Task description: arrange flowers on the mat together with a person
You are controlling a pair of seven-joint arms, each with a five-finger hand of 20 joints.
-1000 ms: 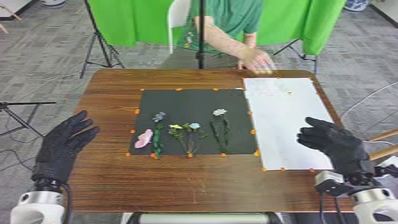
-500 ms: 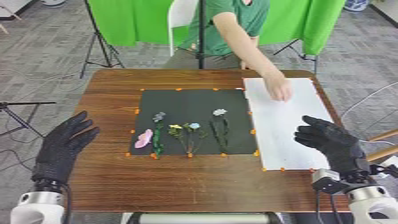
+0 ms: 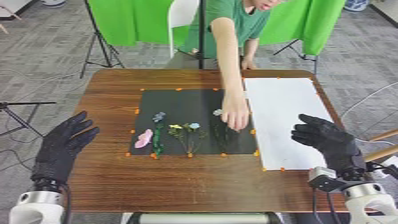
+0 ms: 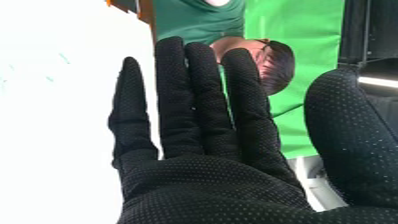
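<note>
While a person's hand (image 3: 234,118) is over the white flower (image 3: 217,112) on the dark mat (image 3: 182,106), stem running twelve-to-six, the right hand (image 3: 332,144), nearer than the left hand (image 3: 59,150), has it towards ten o'clock; both hands' fingers are outstretched, empty.
</note>
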